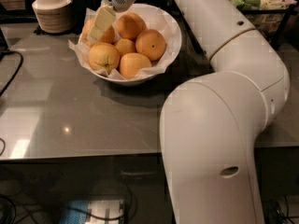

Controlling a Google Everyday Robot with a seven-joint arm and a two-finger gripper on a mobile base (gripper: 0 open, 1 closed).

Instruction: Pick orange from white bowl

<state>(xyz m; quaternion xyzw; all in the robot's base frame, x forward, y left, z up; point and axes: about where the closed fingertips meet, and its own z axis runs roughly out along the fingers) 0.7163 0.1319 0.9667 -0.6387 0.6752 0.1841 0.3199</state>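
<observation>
Gripper: the gripper [101,23] is being held at the top left of the view, over the left half of the white bowl [174,41], with its pale yellow tip being pointed down and leftward into the fruit.
Grip state: whether the gripper is being held spread or closed cannot be told, as only one pale side of it is being shown.
Orange: the orange [87,29] is being seen at the left rear of the bowl, close against the rim, and is being partly covered by the gripper's tip. Contact between the two cannot be told.
Other oranges: the other oranges [103,57] are being held in the same bowl, with large ones at front left, front centre, right and rear.
Smaller orange: the smaller orange [125,46] is being hemmed in by the larger ones at the middle of the pile.
Paper lining: the crinkled paper lining [76,46] is being pressed under the fruit, and its edge is being pushed out over the bowl's left rim.
Bowl: it is being supported by the grey table [70,115], toward the far side.
Arm: the white arm [224,106] is being stretched from the lower right, past the bowl's right side, to the gripper.
Stack of beige bowls: the stack of beige bowls [52,12] is being seen at the far left, apart from the white bowl.
Cable: a dark cable [13,73] is being trailed over the table's left edge.
Basket: a basket [264,6] of greenish items is being shown at the top right.
</observation>
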